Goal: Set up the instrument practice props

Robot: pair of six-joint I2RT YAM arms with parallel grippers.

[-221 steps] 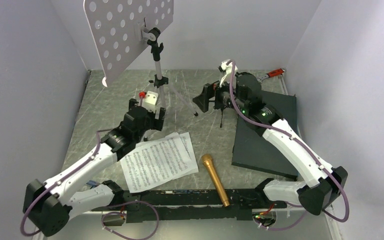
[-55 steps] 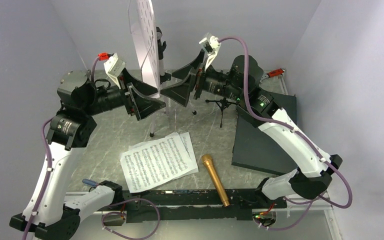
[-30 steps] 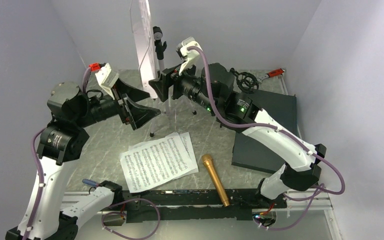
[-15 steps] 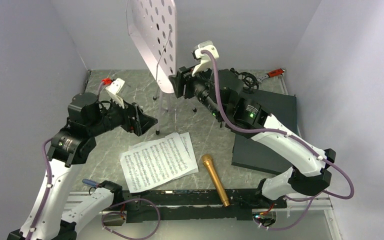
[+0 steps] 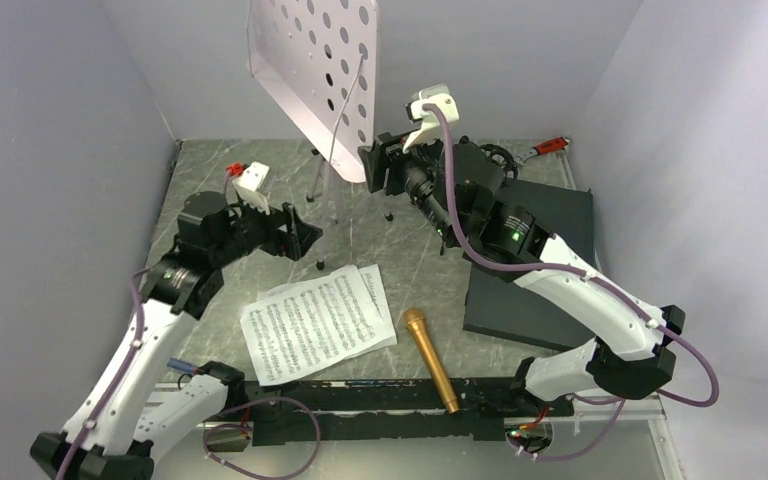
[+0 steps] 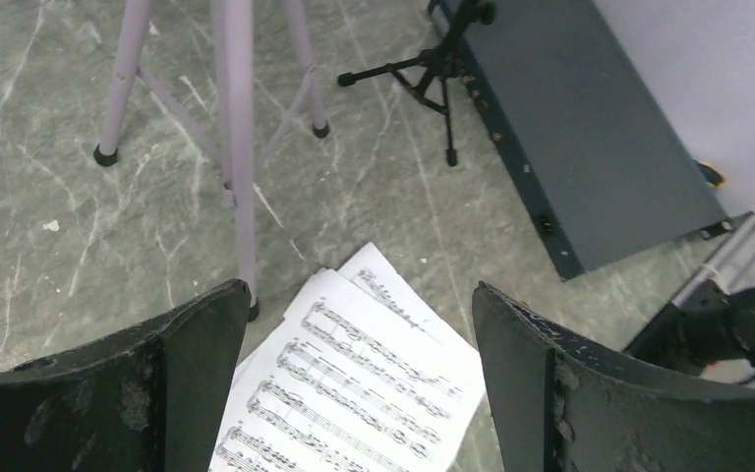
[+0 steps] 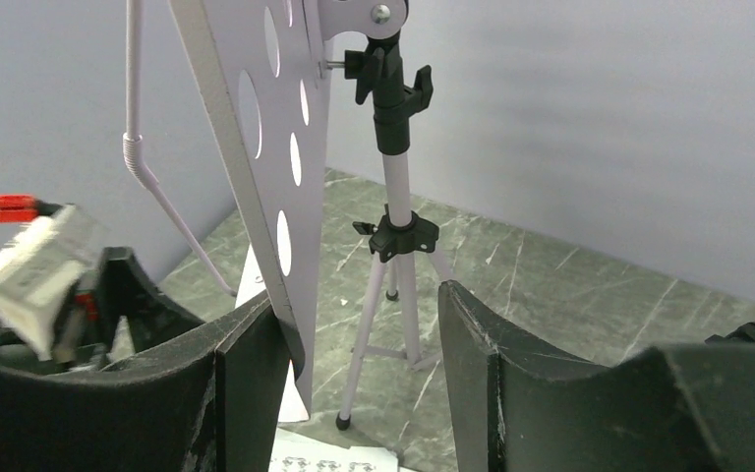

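The pale lilac music stand (image 5: 315, 70) is upright at the back, its perforated desk (image 7: 256, 147) tilted above the tripod legs (image 6: 236, 147). My right gripper (image 5: 380, 165) is open at the desk's lower right corner. The desk's thin edge lies against the inside of the left finger (image 7: 246, 364), and the other finger is well clear of it. My left gripper (image 6: 359, 324) hangs open and empty above the two music sheets (image 5: 318, 322). The gold microphone (image 5: 430, 358) lies to the right of the sheets. The small black mic stand (image 6: 433, 69) shows its legs beside the slab.
A dark grey slab (image 5: 530, 290) lies at the right, under my right arm. A red-handled wrench (image 5: 552, 145) is at the back right corner. Grey walls close in the left, back and right sides. One stand leg foot (image 6: 106, 155) rests just behind the sheets.
The desk has swung from edge-on to showing its perforated face, and my right gripper has moved right with its corner. My left arm has dropped lower and forward, toward the sheets.
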